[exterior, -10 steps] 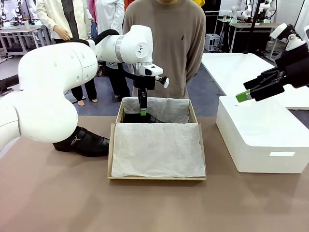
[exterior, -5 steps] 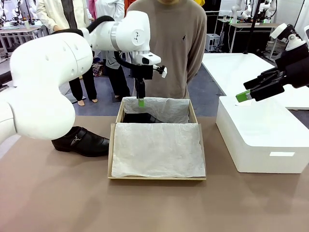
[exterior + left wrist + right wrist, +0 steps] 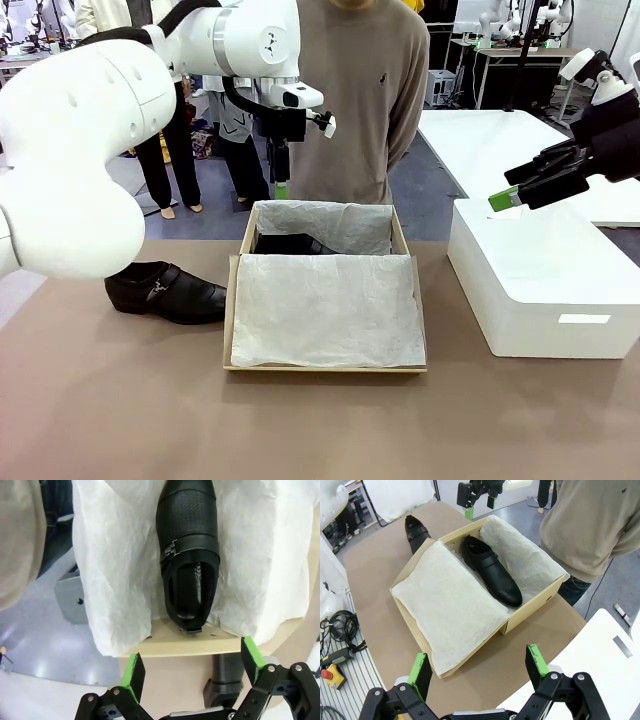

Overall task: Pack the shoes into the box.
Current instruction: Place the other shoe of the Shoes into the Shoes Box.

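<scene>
Front view has the loose shoe lying on the tabletop just left of the box, toe toward its wall, long axis left-right; the packed shoe sits in the box's far part. The left claw is nearer, spread and empty above the box's far-left corner. The right claw, likewise spread, hangs over the white block.

Boxed shoe mostly behind tissue paper

Glossy leather shoe, crinkled tissue, cardboard box
</scene>
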Controlling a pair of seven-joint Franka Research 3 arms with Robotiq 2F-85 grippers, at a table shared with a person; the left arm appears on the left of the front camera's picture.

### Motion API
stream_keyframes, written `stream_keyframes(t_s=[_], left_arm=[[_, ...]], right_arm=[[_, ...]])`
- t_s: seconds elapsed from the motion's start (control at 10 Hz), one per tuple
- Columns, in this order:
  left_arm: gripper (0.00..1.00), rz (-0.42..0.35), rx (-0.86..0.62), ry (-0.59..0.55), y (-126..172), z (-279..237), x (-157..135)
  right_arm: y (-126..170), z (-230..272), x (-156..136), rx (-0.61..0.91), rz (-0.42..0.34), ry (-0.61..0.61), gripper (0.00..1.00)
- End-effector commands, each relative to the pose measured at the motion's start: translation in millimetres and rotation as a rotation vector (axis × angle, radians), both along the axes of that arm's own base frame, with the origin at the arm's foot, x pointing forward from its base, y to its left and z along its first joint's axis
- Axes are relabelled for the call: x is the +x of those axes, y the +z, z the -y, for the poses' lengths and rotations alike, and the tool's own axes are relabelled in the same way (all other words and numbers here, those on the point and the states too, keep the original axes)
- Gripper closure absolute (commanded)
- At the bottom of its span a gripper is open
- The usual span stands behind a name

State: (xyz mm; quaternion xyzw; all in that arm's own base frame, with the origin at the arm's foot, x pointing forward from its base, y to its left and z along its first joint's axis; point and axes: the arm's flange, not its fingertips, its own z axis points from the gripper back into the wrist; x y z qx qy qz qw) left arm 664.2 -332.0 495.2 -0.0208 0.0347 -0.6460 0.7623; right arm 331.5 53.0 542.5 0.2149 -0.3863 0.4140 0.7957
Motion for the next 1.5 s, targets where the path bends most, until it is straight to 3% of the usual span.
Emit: stream_keyframes(t_s=[0.0,0.8,1.4], left_arm=[[0.0,-0.007,-0.002,-0.003,-5.2,3.3,-0.1],[0.0,-0.011,0.003,-0.005,-9.5,4.4,0.2],[0.0,-0.094,0.212,-0.008,60.5,-55.0,-65.8]], right_arm=[[-0.7,-0.4,2.4,0.009,0.012,0.017,0.0],[-0.7,-0.4,2.4,0.009,0.012,0.017,0.0],[-0.7,-0.4,2.4,0.009,0.012,0.017,0.0]])
